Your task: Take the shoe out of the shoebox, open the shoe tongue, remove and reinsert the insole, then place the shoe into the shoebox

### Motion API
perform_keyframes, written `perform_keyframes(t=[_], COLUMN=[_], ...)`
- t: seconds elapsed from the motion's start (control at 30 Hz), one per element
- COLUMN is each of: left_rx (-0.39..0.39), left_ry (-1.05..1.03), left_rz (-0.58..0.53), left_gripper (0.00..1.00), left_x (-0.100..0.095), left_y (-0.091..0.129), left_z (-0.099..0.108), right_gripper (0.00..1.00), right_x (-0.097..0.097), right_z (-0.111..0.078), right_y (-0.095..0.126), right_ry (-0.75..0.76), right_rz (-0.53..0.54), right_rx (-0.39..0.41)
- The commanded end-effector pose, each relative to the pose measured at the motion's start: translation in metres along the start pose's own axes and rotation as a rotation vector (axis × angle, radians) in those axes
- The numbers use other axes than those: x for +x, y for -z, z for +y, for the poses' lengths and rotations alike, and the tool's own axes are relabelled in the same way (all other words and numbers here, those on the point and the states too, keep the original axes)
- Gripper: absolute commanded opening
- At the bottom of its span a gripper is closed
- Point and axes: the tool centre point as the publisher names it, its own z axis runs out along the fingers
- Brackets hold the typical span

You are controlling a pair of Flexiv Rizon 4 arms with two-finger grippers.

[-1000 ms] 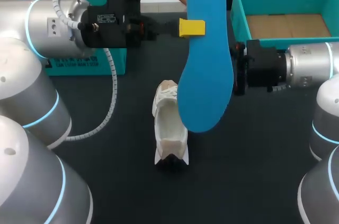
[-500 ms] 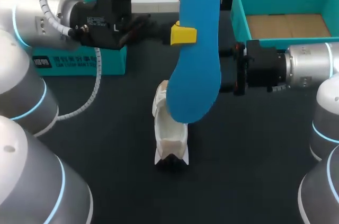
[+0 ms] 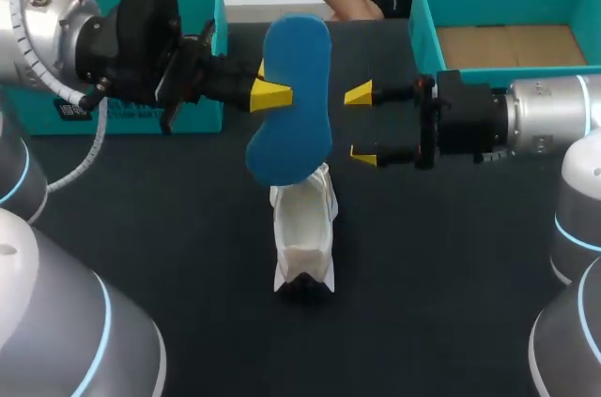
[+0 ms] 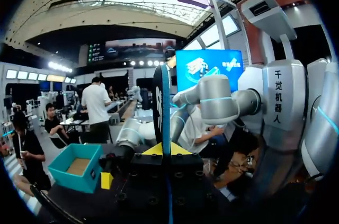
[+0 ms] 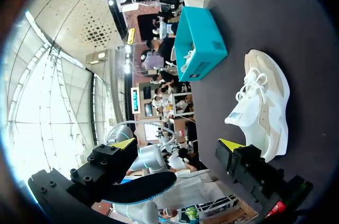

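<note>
1. Since the earlier head-view frames, the left arm has drawn back toward its own side and taken the blue insole (image 3: 299, 106) with it. The insole now hangs lower and more tilted, and it no longer hides the right gripper's yellow tips.
2. Head view: the left gripper (image 3: 272, 95) is clamped on the blue insole near the middle of its length and holds it off the table (image 3: 188, 228). One yellow tip shows on the near face, and the other finger is hidden behind the insole.
3. Head view: the white shoe (image 3: 302, 228) stands on the table just under the insole's lower end, which overlaps the shoe's far end.
4. Head view: the right gripper (image 3: 362, 125) sits just beside the insole, across from the left gripper. Its fingers are spread and nothing is between them. The teal shoebox (image 3: 423, 31) stands behind the right arm, and a second teal box (image 3: 202, 115) sits behind the left gripper.
5. Left wrist view: the left gripper (image 4: 161, 150) pinches the insole (image 4: 163, 102), which rises edge-on straight up from between the fingers. The shoebox (image 4: 63, 176) lies ahead and off to one side, well apart.
6. Right wrist view: the right gripper (image 5: 177, 144) has its two fingers wide apart, and neither touches anything. The white shoe (image 5: 262, 105) lies on the table (image 5: 296, 44) ahead of it, closer to one finger. The teal box (image 5: 201, 44) stands farther ahead, with something white at its rim. The insole (image 5: 140, 187) shows close beside the other finger.
</note>
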Motion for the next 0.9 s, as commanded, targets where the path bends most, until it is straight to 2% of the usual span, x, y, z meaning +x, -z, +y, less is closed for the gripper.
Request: perform_keyframes(t=[0.03, 0.17, 0.2, 0.23, 0.27, 0.3, 0.33, 0.37, 0.4, 0.43, 0.53, 0.67, 0.73, 0.9], left_rx=[-0.031, -0.031, -0.069, -0.044, -0.016, 0.007, -0.031, -0.035, -0.024, -0.049, -0.003, -0.023, -0.052, -0.052], left_ry=[-0.074, -0.074, -0.176, -0.212, -0.304, -0.337, -0.414, -0.458, -0.504, -0.581, -0.712, -0.929, -0.997, -0.997], left_rz=[-0.029, -0.029, -0.064, -0.071, -0.127, -0.123, -0.166, -0.171, -0.183, -0.186, -0.192, -0.208, -0.207, -0.207], left_gripper=[0.00, 0.00, 0.00, 0.00, 0.00, 0.00, 0.00, 0.00, 0.00, 0.00, 0.00, 0.00, 0.00, 0.00], left_x=[0.008, 0.008, 0.006, 0.004, -0.001, -0.003, -0.007, -0.010, -0.012, -0.013, -0.016, -0.020, -0.022, -0.022], left_y=[0.003, 0.003, 0.003, 0.004, 0.006, 0.007, 0.009, 0.009, 0.011, 0.011, 0.012, 0.011, 0.011, 0.011], left_z=[-0.006, -0.006, 0.003, 0.012, 0.019, 0.025, 0.033, 0.039, 0.041, 0.044, 0.049, 0.060, 0.066, 0.066], right_gripper=[1.00, 1.00, 1.00, 1.00, 1.00, 1.00, 1.00, 1.00, 1.00, 1.00, 1.00, 1.00, 1.00, 1.00], right_x=[0.000, 0.000, 0.000, 0.000, 0.000, 0.000, 0.000, 0.000, 0.000, 0.000, 0.000, 0.000, 0.000, 0.000], right_z=[-0.001, -0.001, -0.001, -0.001, -0.001, -0.001, -0.001, -0.001, -0.001, -0.001, -0.001, -0.001, -0.001, -0.001], right_y=[-0.003, -0.003, -0.003, -0.003, -0.003, -0.003, -0.003, -0.003, -0.003, -0.003, -0.003, -0.003, -0.003, -0.003], right_ry=[-0.001, -0.001, -0.001, -0.001, -0.001, -0.001, -0.001, -0.001, -0.001, -0.001, -0.001, -0.001, -0.001, -0.001], right_rz=[-0.002, -0.002, -0.002, -0.002, -0.002, -0.002, -0.002, -0.002, -0.002, -0.002, -0.002, -0.002, -0.002, -0.002], right_rx=[-0.004, -0.004, -0.004, -0.004, -0.004, -0.004, -0.004, -0.004, -0.004, -0.004, -0.004, -0.004, -0.004, -0.004])
